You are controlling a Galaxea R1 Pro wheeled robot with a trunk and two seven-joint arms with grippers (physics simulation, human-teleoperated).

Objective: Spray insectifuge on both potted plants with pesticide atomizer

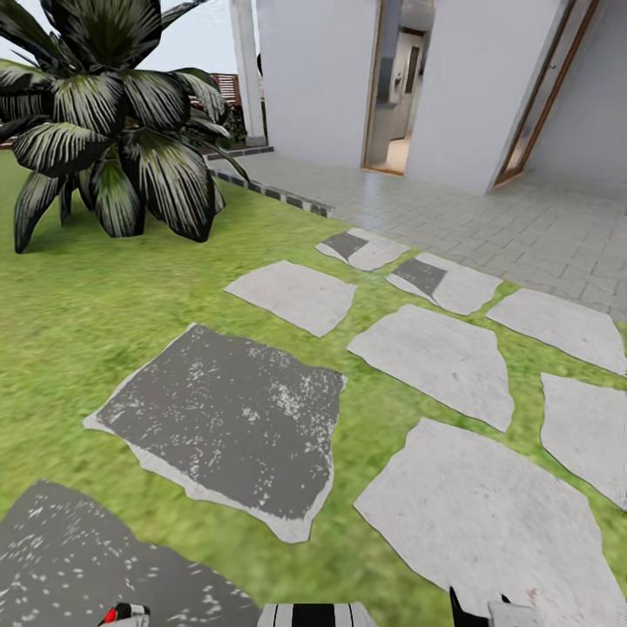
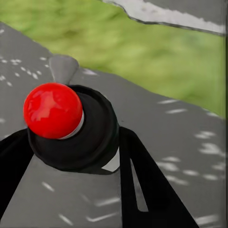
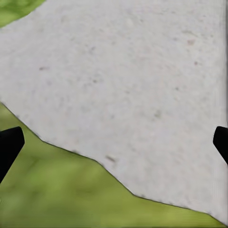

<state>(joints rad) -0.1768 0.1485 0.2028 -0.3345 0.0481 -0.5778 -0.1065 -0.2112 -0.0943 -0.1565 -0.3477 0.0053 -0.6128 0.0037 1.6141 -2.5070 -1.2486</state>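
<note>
The garden lawn [image 1: 78,322] lies before me, crossed by flat stepping stones [image 1: 231,418]. The two potted plants are out of view. My left gripper [image 2: 75,135] is closed on the pesticide atomizer; its black fingers [image 2: 152,190] hold the black round body with a red knob [image 2: 52,110] on top, over a dark stone. My right gripper [image 3: 116,141] is open, with only its fingertips [image 3: 10,142] at the picture's edges, above a pale stone [image 3: 133,80] and grass. Its tips [image 1: 479,610] poke in at the head view's lower edge.
A big long-leaved striped agave [image 1: 113,113] stands on the lawn at the far left. Pale stones [image 1: 435,357] lead toward a paved terrace [image 1: 522,218] and a white house with an open doorway [image 1: 396,96]. A striped kerb [image 1: 279,196] borders the terrace.
</note>
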